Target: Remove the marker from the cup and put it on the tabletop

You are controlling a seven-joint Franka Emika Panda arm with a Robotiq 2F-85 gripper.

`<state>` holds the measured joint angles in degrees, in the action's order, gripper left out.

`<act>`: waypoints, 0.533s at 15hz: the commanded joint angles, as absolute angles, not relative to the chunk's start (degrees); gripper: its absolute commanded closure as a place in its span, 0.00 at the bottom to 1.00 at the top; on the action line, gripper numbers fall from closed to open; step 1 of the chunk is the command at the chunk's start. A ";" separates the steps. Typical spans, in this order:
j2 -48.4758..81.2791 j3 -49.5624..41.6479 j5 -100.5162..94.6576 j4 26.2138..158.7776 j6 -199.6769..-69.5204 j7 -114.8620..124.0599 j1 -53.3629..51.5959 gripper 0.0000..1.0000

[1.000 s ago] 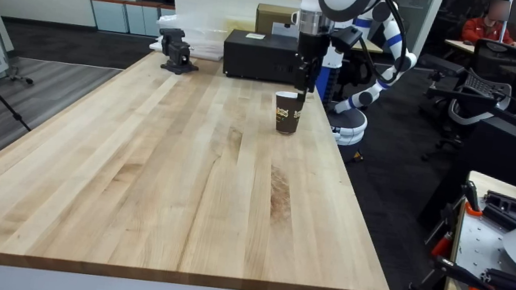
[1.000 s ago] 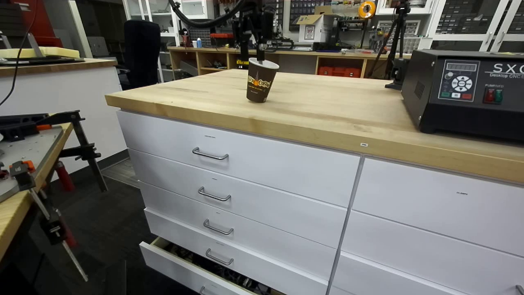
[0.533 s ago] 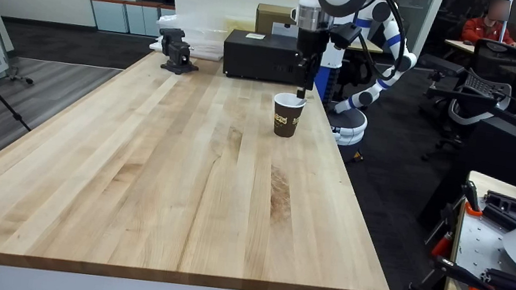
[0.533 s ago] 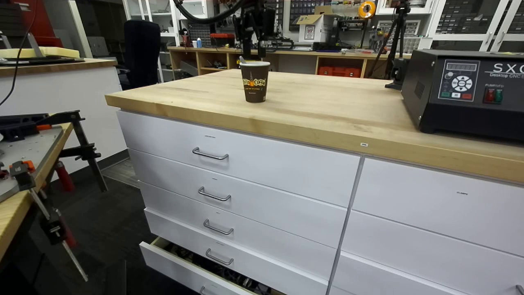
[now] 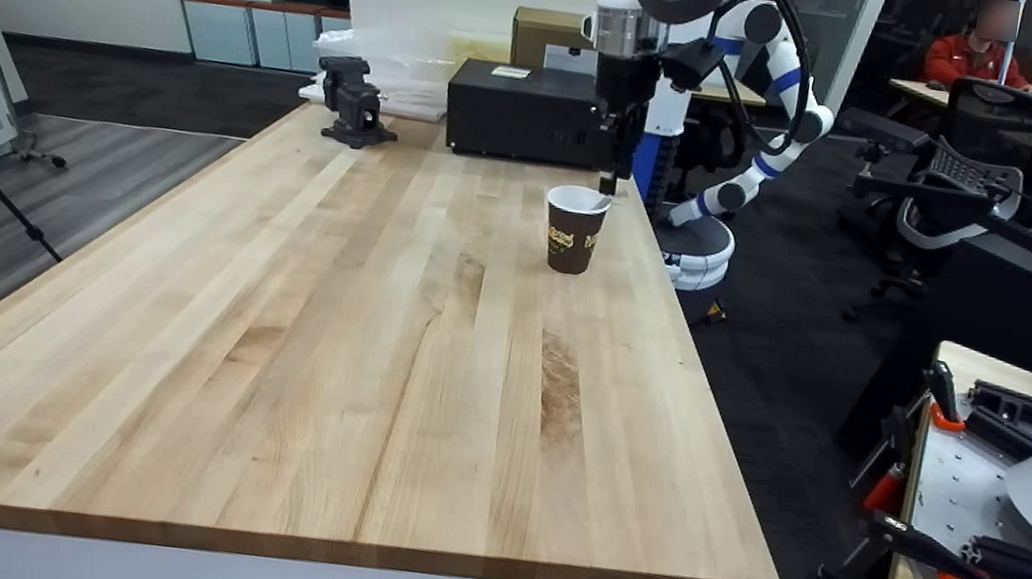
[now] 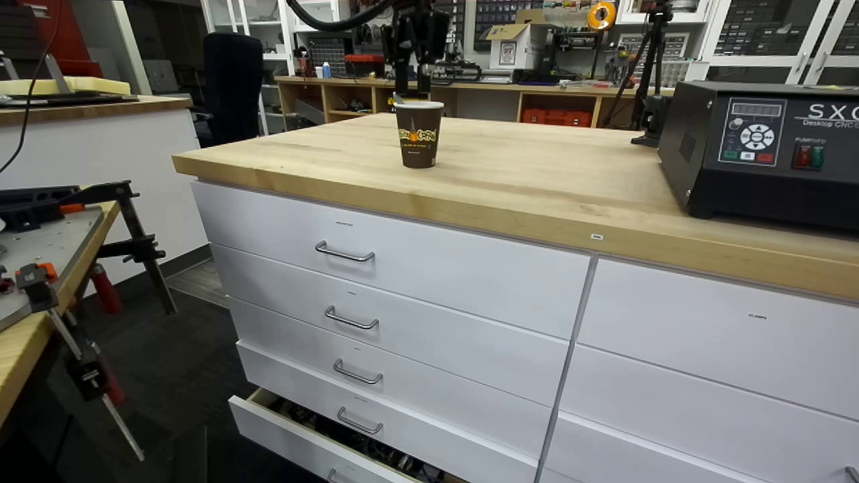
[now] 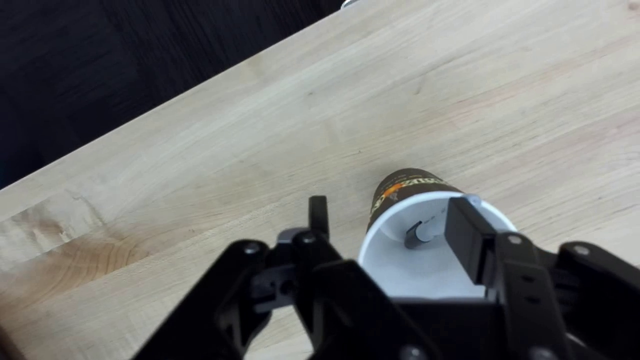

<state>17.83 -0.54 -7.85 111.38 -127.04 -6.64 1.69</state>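
Gripper [image 7: 393, 226] w/ fingers spread wide, nothing held. Marker [image 7: 431, 229] below gripper, inside cup [image 6: 420, 139], tilted: dark end down in cup, pale end at rim, part hidden behind finger [image 7: 467, 240] on R of wrist view; can't tell if touching. Cup upright on tabletop [image 7: 200, 165], nearer that finger.
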 commanded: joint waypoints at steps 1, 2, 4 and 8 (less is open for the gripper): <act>16.96 -0.36 -7.21 109.97 -123.99 -6.33 1.19 0.07; 16.85 -0.19 -6.63 109.89 -124.13 -6.30 1.24 0.02; 16.74 0.16 -5.00 109.75 -123.99 -6.27 1.40 0.00; 16.82 0.78 -2.19 110.22 -123.20 -6.54 1.39 0.06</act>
<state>17.77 0.35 -4.21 110.14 -125.71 -6.64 1.51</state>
